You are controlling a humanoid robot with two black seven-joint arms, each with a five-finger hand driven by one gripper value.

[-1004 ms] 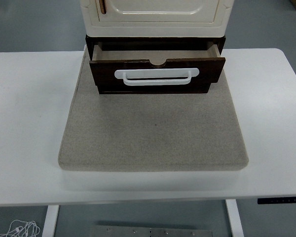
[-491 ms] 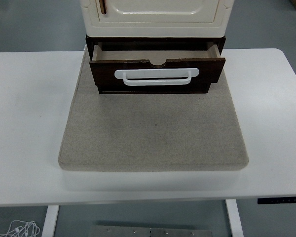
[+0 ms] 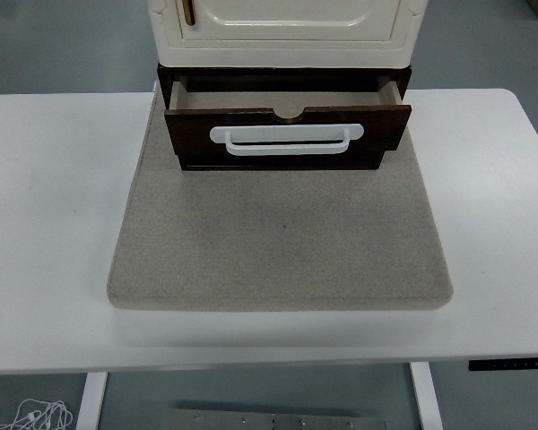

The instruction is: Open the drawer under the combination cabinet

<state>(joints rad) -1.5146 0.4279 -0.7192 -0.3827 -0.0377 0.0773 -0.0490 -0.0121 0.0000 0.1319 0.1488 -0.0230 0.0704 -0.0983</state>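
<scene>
A cream cabinet (image 3: 287, 31) stands at the back of the table on a dark brown base. Its dark brown drawer (image 3: 287, 134) under it is pulled out toward me, with a white handle (image 3: 287, 139) across its front. The inside of the drawer (image 3: 282, 98) shows pale and holds nothing that I can see. Neither of my hands is in view.
A beige felt mat (image 3: 282, 237) lies on the white table (image 3: 45, 206) under the cabinet and reaches toward the near edge. A black control panel (image 3: 511, 363) sits on the table's front edge at the right. White cable (image 3: 36, 417) lies on the floor at lower left.
</scene>
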